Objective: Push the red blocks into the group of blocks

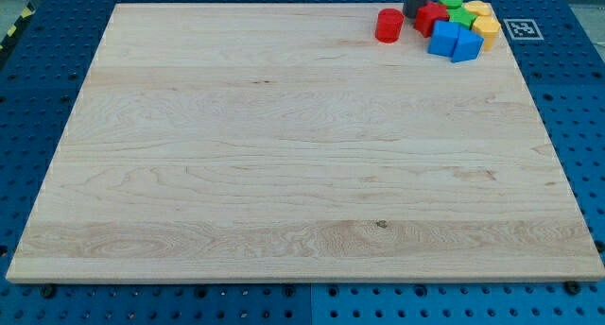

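A red cylinder block (388,25) stands alone near the view's top right, just left of the group. A second red block (432,18), star-like in shape, touches the group's left side. The group holds a green round block (452,1), a green block (463,19), two yellow blocks (478,8) (487,27) and two blue blocks (442,40) (467,46). My tip (414,14) is at the end of the dark rod coming in from the view's top edge. It sits between the red cylinder and the red star block, close to the star block's left side.
The wooden board (284,155) lies on a blue perforated table. A black-and-white marker tag (521,28) sits just off the board's top right corner. The blocks are close to the board's top edge.
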### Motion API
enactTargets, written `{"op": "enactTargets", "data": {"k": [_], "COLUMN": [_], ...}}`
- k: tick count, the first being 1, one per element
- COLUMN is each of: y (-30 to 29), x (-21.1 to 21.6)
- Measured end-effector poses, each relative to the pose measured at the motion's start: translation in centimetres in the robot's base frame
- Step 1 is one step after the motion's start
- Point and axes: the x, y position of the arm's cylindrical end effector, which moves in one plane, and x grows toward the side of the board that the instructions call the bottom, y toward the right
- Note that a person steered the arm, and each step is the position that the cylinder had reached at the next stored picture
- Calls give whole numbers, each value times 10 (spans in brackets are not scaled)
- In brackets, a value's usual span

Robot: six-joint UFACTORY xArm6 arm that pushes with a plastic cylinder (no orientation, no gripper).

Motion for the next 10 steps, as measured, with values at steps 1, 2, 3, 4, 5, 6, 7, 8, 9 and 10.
{"op": "enactTargets", "data": {"k": [1,2,3,4,5,6,7,8,9,10], "y": [2,-4,-32,-70,-85,-85,-83,-72,-54,-41], "x": [-4,-8,-9,-9,-2,21,23,23,34,47]}}
